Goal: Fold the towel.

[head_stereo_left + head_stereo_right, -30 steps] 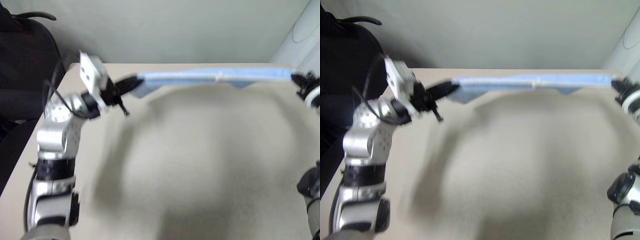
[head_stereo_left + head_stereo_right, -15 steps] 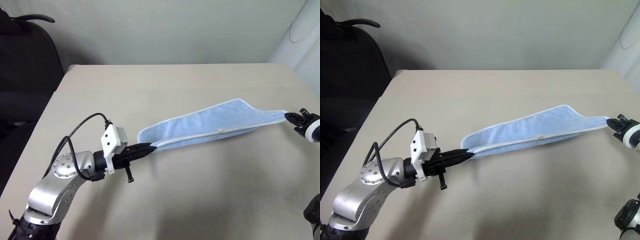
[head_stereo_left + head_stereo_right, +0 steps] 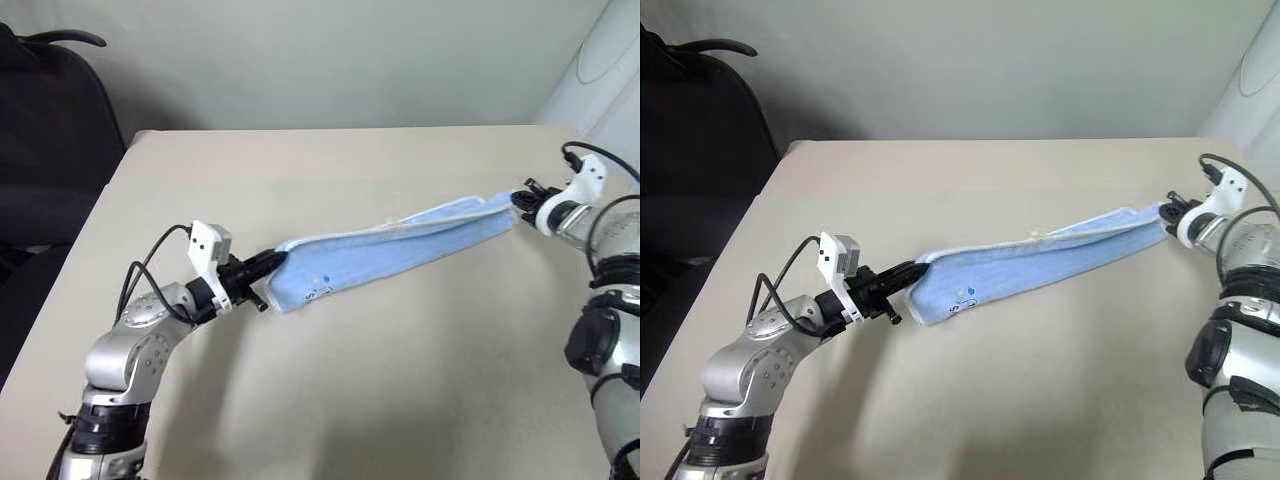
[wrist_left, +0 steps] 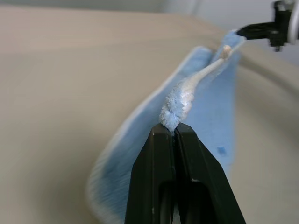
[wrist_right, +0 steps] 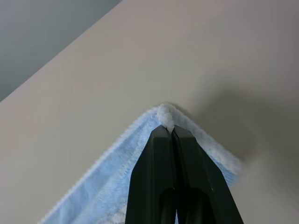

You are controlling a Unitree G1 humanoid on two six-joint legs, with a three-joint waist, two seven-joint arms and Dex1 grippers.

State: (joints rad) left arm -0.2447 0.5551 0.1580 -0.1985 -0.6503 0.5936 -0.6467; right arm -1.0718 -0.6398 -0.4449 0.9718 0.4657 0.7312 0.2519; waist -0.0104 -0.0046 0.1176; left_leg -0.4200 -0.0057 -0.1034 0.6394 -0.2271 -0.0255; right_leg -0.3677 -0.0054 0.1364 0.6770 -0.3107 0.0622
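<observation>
Stretched towel [image 3: 400,248] between left gripper [image 3: 274,263] and right gripper [image 3: 519,200], both clamped on opposite ends.

Light-blue fluffy towel [image 3: 390,248], white-edged, doubled lengthwise, stretched in a long band above the table

We find no readable text, brand or number. The towel [image 3: 1040,265] bears a tiny dark printed mark [image 3: 969,292], too small for us to read.
</observation>
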